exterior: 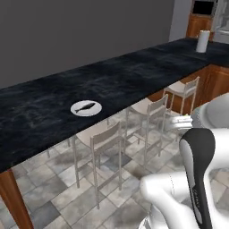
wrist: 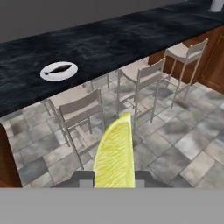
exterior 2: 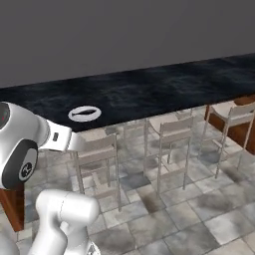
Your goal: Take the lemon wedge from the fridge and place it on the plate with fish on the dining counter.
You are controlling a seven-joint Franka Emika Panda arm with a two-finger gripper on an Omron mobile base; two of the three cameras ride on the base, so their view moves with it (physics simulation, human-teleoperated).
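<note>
Low in the hand view's centre, the gripper is clamped on the lemon wedge, probably light, soft and slippery, best pinched across its flat sides, while the plate with fish sits upper left on the dining counter.

From my station I see a plain dark grey wall running behind the long counter, unbroken and evenly lit, with the floor laid in mottled grey and beige stone tiles throughout. Three pale, slat-backed chairs stand in a row on the near side, tucked partly under the overhang: one to the left, one in the middle and one to the right. At the far right I note brown wooden cabinets and a white paper-towel roll standing upright.
</note>
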